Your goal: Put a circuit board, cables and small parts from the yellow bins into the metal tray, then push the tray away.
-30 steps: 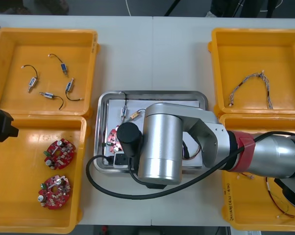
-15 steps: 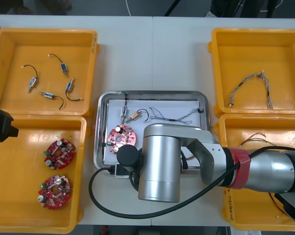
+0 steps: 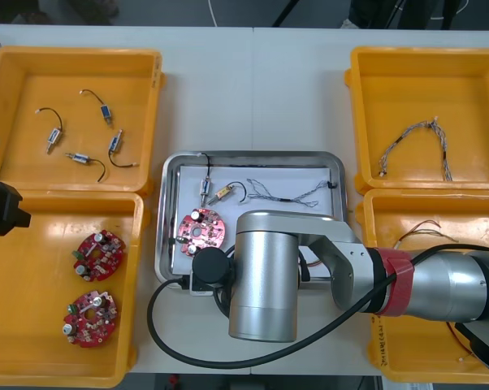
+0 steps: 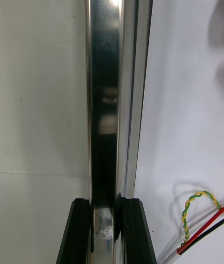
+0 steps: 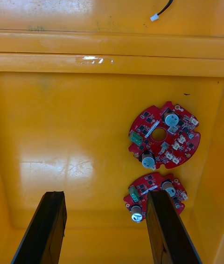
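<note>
The right gripper (image 4: 106, 205) is down at the near edge of the metal tray (image 3: 253, 156). The tray sits in the middle of the table (image 3: 253, 89), closer to the near edge. The gripper's two black fingers (image 4: 135, 226) pinch the tray's shiny rim, one on each side of it. The big silver right arm (image 3: 265, 276) reaches in from the right edge of the table and covers the near part of the tray.

Inside the tray lies a round red circuit board (image 3: 200, 226). Just past it, toward the far edge, are small metal parts (image 3: 205, 185) with black cables. Beside them is a blue and white cable (image 3: 289, 193). A red and yellow cable (image 4: 185, 217) lies on the white inside of the tray, near the pinching fingers.

The left gripper (image 5: 105, 194) hangs at the left edge of the table, over the near yellow bin (image 3: 33, 357). Its fingers stand wide apart and hold nothing. Two more red boards (image 5: 163, 135) lie in that bin below it.
</note>
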You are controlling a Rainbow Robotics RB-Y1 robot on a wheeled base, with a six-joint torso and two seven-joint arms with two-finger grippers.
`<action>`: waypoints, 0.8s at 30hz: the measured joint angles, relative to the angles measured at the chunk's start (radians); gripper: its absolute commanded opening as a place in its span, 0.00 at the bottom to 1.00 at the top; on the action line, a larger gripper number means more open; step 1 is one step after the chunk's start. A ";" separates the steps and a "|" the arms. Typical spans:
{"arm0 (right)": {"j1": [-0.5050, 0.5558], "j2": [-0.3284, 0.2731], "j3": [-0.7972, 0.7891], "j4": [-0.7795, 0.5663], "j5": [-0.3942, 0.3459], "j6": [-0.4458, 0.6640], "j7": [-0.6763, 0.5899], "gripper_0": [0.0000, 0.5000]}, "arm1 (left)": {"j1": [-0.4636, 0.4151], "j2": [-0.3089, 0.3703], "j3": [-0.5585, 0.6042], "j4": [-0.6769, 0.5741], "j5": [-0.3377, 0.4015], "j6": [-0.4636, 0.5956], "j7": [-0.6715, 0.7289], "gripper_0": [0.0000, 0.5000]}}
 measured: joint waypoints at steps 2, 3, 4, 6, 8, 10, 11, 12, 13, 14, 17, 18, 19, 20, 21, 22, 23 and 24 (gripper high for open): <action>-0.003 0.000 0.000 0.000 0.000 0.000 0.000 0.00 | 0.000 0.000 0.000 0.000 0.000 0.000 0.000 1.00; -0.005 0.000 0.000 0.000 0.000 0.000 0.000 0.00 | 0.000 0.000 0.000 0.000 0.000 0.000 0.000 1.00; -0.008 0.000 0.000 0.000 0.000 0.000 0.000 0.00 | 0.000 0.000 0.000 0.000 0.000 0.000 0.000 1.00; -0.016 -0.001 0.000 0.000 0.000 0.000 0.000 0.00 | 0.000 0.000 0.000 0.000 0.000 0.000 0.000 1.00; -0.028 -0.003 0.000 0.000 -0.003 -0.002 0.000 0.00 | 0.000 0.000 0.000 0.000 0.000 0.000 0.000 1.00; -0.042 -0.007 0.000 0.000 -0.013 -0.006 0.000 0.00 | 0.000 0.000 0.000 0.000 0.000 0.000 0.000 1.00; -0.048 -0.009 0.000 0.001 -0.017 -0.008 0.000 0.00 | 0.000 0.000 0.000 0.000 0.000 0.000 0.000 1.00; -0.055 -0.011 0.000 0.001 -0.020 -0.010 0.000 0.00 | 0.000 0.000 0.000 0.000 0.000 0.000 0.000 1.00; -0.062 -0.014 0.000 0.001 -0.022 -0.012 0.000 0.00 | 0.000 0.000 0.000 0.000 0.000 0.000 0.000 1.00; -0.069 -0.017 0.000 0.001 -0.023 -0.014 0.000 0.00 | 0.000 0.000 0.000 0.000 0.000 0.000 0.000 1.00; -0.087 -0.026 0.000 0.001 -0.023 -0.018 0.000 0.00 | 0.000 0.000 0.000 0.000 0.000 0.000 0.000 1.00; -0.092 -0.029 0.000 0.001 -0.023 -0.021 0.000 0.00 | 0.000 0.000 0.000 0.000 0.000 0.000 0.000 1.00; -0.096 -0.032 0.001 0.001 -0.023 -0.022 0.000 0.00 | 0.000 0.000 0.000 0.000 0.000 0.000 0.000 1.00; -0.100 -0.036 0.001 0.001 -0.023 -0.023 0.000 0.00 | 0.000 0.000 0.000 0.000 0.000 0.000 0.000 1.00; -0.103 -0.039 0.001 0.001 -0.023 -0.024 0.000 0.00 | 0.000 0.000 0.000 0.000 0.000 0.000 0.000 1.00; -0.106 -0.042 0.001 0.001 -0.023 -0.026 0.000 0.00 | 0.000 0.000 0.000 0.000 0.000 0.000 0.000 1.00; -0.108 -0.044 0.001 0.001 -0.023 -0.026 0.000 0.00 | 0.000 0.000 0.000 0.000 0.000 0.000 0.000 1.00; -0.111 -0.046 0.001 0.001 -0.023 -0.027 0.000 0.00 | 0.000 0.000 0.000 0.000 0.000 0.000 0.000 1.00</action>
